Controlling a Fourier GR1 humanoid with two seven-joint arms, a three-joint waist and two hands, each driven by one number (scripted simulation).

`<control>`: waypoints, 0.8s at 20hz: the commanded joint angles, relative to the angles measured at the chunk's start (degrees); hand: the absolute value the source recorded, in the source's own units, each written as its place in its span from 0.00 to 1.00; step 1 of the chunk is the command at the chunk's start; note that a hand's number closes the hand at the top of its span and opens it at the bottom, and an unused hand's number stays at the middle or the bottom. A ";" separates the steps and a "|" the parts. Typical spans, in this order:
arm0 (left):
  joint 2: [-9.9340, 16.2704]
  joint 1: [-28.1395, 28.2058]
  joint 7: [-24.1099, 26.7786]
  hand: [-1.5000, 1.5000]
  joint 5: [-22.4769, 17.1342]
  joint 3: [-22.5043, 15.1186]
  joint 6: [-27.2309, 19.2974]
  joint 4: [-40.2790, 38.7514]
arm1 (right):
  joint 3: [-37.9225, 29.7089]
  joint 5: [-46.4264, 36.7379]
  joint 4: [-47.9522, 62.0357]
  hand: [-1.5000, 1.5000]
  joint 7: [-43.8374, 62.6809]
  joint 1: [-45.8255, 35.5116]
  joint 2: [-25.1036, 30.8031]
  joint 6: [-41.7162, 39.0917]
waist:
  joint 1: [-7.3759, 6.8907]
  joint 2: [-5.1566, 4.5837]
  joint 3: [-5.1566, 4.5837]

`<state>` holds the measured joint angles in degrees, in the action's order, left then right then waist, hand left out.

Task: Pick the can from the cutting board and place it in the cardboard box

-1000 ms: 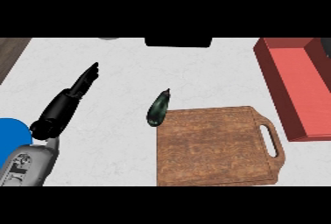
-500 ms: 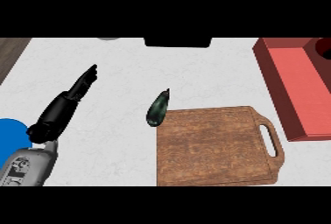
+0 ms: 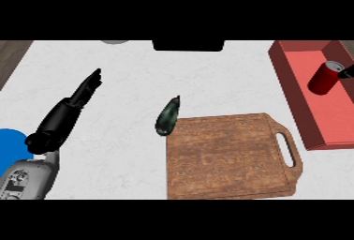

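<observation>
I see the can [image 3: 323,78] at the right edge of the view, inside the outline of the red box [image 3: 304,119]. It stands a little tilted, and I cannot tell if it already rests on the box floor or hangs just above it. A small dark shape touches its upper right side at the frame border; I judge this is part of my right robot hand, but too little shows to say whether its fingers are around the can. The board [image 3: 232,157] has nothing on it, so I judge the picking part as done and the placing as near its end.

My left robot hand [image 3: 81,93] is on the left side of the surface, fingers straight and pointing away from me, holding nothing. It is well apart from the board, so it does not disturb the work on the right.

A dark green vegetable [image 3: 167,117] lies just beside the board's upper left corner, not part of my task.
</observation>
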<state>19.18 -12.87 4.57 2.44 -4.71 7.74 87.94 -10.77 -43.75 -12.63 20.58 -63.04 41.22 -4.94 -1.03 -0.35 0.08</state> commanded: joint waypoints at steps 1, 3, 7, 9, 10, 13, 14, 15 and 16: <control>-1.89 0.13 1.01 0.50 1.70 -0.92 -1.65 -1.33 | -3.83 3.80 -3.64 0.00 -8.90 1.74 0.95 5.59 | 0.33 -0.19 0.05; -1.38 -0.13 -1.37 0.50 0.36 -0.74 -0.49 -0.25 | -8.39 7.94 -6.88 0.00 -8.99 -0.19 -1.82 14.40 | 0.46 0.13 0.15; -0.48 0.27 0.03 0.50 0.69 0.19 -0.56 -0.82 | -21.12 19.60 -9.93 0.00 -13.34 -0.18 -1.13 23.13 | 1.50 0.19 0.32; -0.75 -0.28 -0.22 0.50 -0.02 0.71 -0.38 -1.19 | -25.48 23.76 -10.37 0.00 -16.03 2.12 -1.15 24.55 | 1.65 0.08 0.22; 1.03 1.08 -0.33 0.50 -0.91 1.25 1.37 1.26 | -26.92 24.89 -10.40 0.00 -17.17 4.01 -1.09 26.05 | 0.71 0.24 0.17; 0.48 1.42 0.84 0.50 -0.36 1.49 1.18 -0.71 | -30.37 28.14 -10.82 0.00 -20.90 7.34 -0.37 27.47 | 0.52 -0.04 0.05; 1.56 -1.03 0.12 0.50 -0.85 3.35 1.56 -2.41 | -30.08 28.58 -13.08 0.00 -18.65 7.80 0.60 26.11 | 1.66 0.40 -0.05; -0.31 0.48 1.37 0.50 0.33 1.71 -0.04 -0.68 | -33.35 31.11 -12.29 0.00 -25.31 11.85 0.30 27.29 | 1.13 0.07 0.07; 0.16 1.51 -0.25 0.50 -0.59 2.30 0.99 0.52 | -32.00 31.06 -14.70 0.00 -24.21 12.85 -2.09 28.13 | 1.20 0.45 -0.04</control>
